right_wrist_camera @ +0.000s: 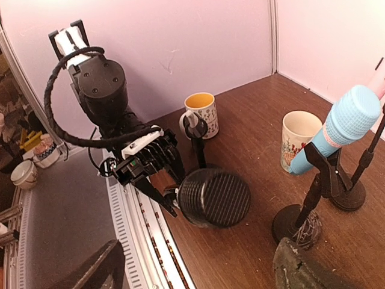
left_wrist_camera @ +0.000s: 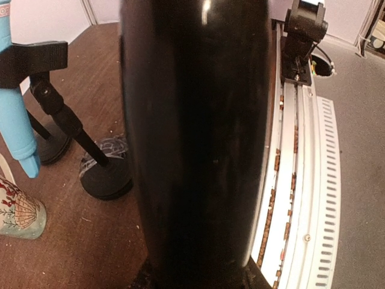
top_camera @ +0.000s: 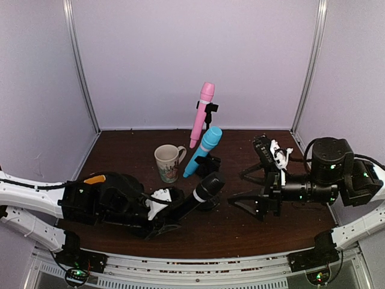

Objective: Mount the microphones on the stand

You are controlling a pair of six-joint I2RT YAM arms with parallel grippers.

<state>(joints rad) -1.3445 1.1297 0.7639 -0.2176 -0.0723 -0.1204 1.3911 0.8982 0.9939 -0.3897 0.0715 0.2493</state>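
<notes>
L gripper (top_camera: 170,209) clamps the handle of the black stick microphone w/ silver ring (top_camera: 204,189), head free just right of the floral ceramic mug (top_camera: 168,162), prob. to hand it to the R gripper; R gripper (top_camera: 243,189) gapes empty.

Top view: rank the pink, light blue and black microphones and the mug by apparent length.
1. pink microphone
2. light blue microphone
3. mug
Unranked: black microphone, its handle partly hidden.
</notes>
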